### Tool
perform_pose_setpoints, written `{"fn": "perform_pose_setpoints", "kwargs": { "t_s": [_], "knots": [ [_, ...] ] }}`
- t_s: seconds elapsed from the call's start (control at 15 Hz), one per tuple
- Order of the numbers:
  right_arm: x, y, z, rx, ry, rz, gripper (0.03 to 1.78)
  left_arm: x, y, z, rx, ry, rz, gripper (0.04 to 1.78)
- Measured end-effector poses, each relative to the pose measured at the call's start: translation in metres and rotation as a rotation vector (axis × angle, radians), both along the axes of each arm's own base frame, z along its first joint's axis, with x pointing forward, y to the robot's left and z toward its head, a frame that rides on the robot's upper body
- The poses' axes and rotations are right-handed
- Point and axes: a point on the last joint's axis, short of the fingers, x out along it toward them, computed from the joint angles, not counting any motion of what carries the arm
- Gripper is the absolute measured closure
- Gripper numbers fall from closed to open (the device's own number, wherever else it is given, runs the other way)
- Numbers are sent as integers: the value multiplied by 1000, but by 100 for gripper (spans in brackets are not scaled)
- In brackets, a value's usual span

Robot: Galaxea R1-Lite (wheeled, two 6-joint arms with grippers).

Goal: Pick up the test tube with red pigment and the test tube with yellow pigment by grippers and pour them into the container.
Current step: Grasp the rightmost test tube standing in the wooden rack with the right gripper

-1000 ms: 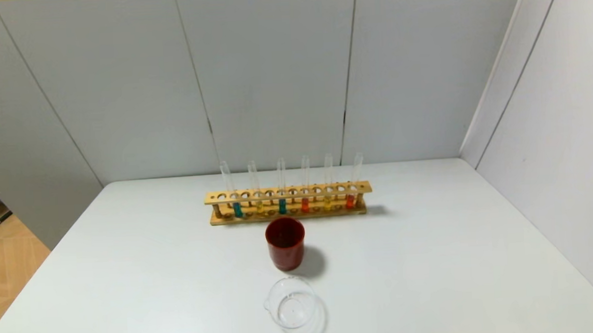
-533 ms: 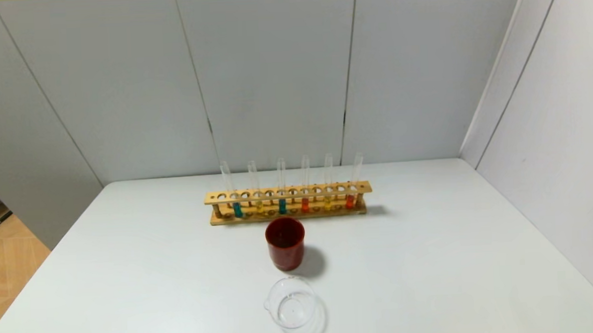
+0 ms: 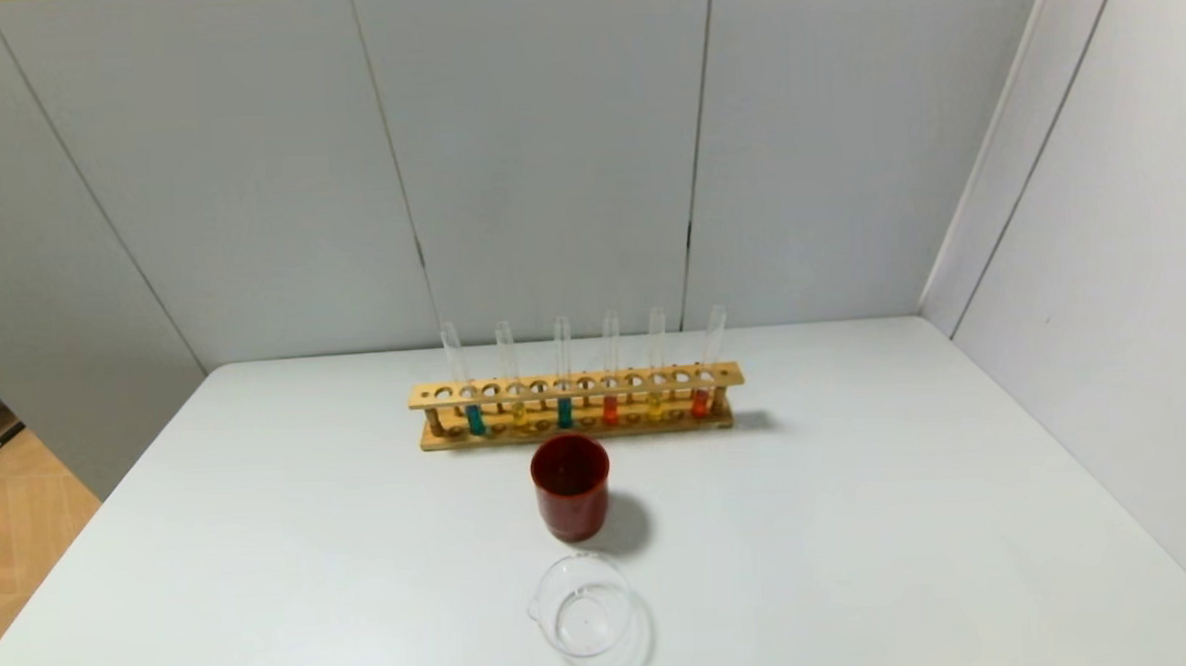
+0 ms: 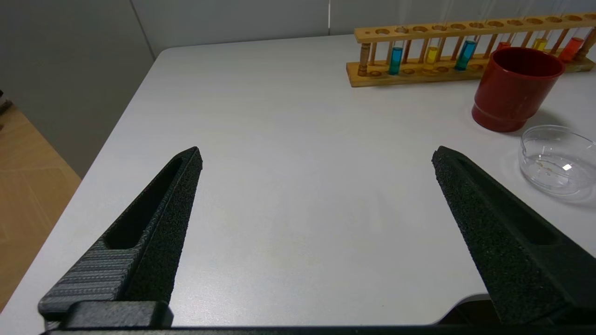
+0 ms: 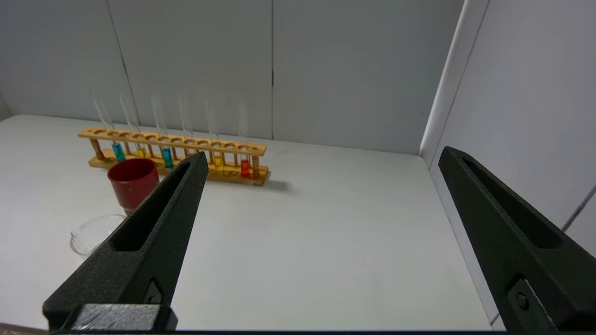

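Two test tubes with red pigment (image 3: pixel 610 410) (image 3: pixel 700 402) and two with yellow pigment (image 3: pixel 517 413) (image 3: pixel 655 406) stand upright in a wooden rack (image 3: pixel 575 385) at the table's middle back. The clear glass container (image 3: pixel 582 606) sits empty near the front edge. Neither gripper shows in the head view. My left gripper (image 4: pixel 317 153) is open and empty over the front left of the table, with the container (image 4: pixel 556 160) off to one side. My right gripper (image 5: pixel 323 153) is open and empty over the front right, far from the rack (image 5: pixel 172 139).
Two tubes of teal liquid (image 3: pixel 475 418) (image 3: pixel 564 412) stand in the same rack. A dark-red cup (image 3: pixel 571 484) stands between the rack and the container. A grey wall (image 3: pixel 1100 251) borders the table's right side. The floor (image 3: pixel 11 519) drops off on the left.
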Motion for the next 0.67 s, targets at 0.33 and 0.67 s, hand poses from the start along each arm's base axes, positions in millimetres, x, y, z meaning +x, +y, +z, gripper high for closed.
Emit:
{"fn": "perform_pose_setpoints", "kwargs": {
  "t_s": [0.33,0.67],
  "knots": [
    [28,0,56,1,44,22,7,0,0,0,0,0,0,7],
    [84,1,97,26,111,37,7,0,0,0,0,0,0,7]
  ]
}}
